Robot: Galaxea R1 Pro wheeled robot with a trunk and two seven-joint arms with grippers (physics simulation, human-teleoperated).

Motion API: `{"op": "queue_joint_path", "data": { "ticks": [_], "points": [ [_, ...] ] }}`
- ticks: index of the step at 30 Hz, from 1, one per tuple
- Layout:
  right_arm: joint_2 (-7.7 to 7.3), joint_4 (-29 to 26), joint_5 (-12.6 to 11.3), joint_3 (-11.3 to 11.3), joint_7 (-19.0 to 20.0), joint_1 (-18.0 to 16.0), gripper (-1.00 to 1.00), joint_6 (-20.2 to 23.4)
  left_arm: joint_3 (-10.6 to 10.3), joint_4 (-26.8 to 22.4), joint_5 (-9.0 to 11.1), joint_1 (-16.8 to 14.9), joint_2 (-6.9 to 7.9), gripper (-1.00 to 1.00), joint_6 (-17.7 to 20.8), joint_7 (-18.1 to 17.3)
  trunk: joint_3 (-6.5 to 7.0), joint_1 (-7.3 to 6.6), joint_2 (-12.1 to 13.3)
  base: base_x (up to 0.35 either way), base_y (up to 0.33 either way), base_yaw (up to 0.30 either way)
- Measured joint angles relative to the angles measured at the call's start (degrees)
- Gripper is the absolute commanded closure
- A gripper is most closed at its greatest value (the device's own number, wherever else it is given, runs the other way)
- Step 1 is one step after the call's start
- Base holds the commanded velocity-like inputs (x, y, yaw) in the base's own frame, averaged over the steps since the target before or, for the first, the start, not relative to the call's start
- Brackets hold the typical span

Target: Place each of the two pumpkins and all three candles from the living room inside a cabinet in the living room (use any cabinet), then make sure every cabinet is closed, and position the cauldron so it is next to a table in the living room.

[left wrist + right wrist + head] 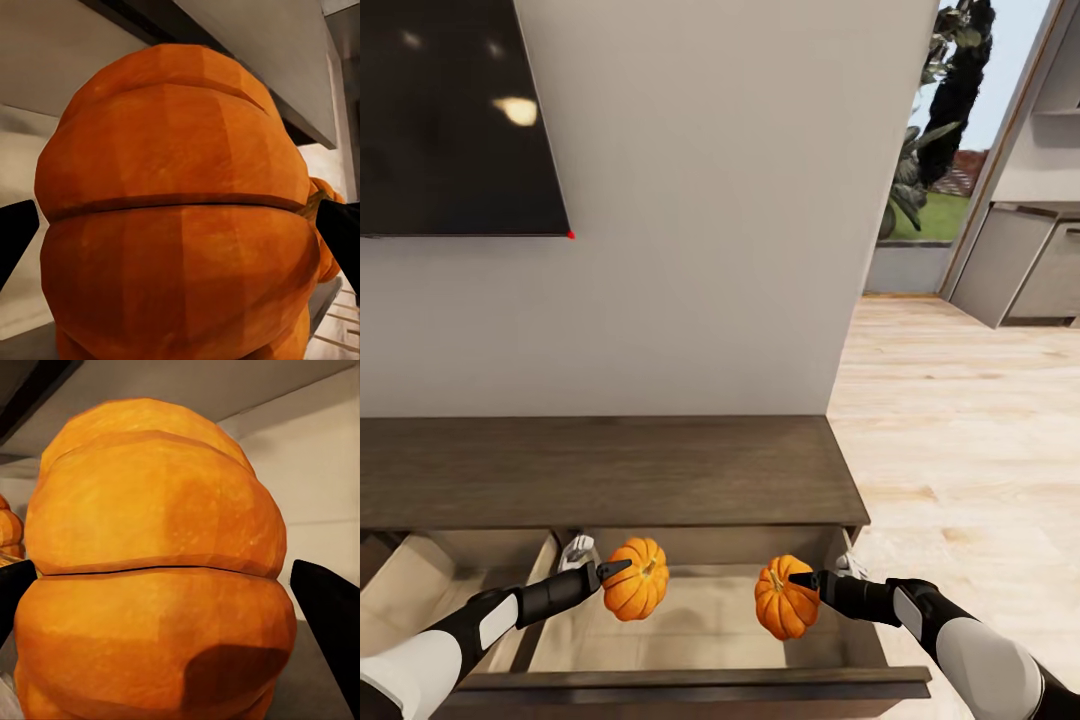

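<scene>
We hold one pumpkin in each claw, both hanging over the open drawer (700, 610) of the cabinet (610, 470) in the lower middle of the head view. The left claw (616, 572) is clamped on the left pumpkin (636, 579), and the right claw (806, 580) is clamped on the right pumpkin (784, 598). In each wrist view the dark fingers sit at both sides of the orange body, so the grip looks firm.

To do this step well, we should lower both pumpkins until they nearly touch the pale drawer floor, and only then let go, because a round pumpkin dropped from height will probably roll. We think it is better to keep them apart from each other and away from the front board (690, 685), so the drawer can slide shut later.

The pale thing near the left pumpkin is part of our left claw's wrist. A TV (450, 120) hangs at the upper left, and wooden floor (960, 430) spreads on the right. Nothing seems to block the way down.
</scene>
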Motion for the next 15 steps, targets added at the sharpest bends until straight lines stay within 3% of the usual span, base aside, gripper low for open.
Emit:
{"op": "queue_joint_path", "data": {
  "ticks": [7,15],
  "points": [
    [0.0,0.0,-0.2,0.0,-4.1,0.0,1.0,0.0,0.1,-0.1,-0.1,0.0,0.0,1.0,0.0,0.2,-1.26,1.54,-2.8,0.0,0.0,0.0],
    [0.0,-0.1,0.1,0.0,-4.2,0.0,1.0,0.0,0.1,-0.2,-0.1,0.0,0.0,1.0,0.1,0.1,-2.69,3.29,-6.0,0.0,0.0,0.0]
  ]
}}
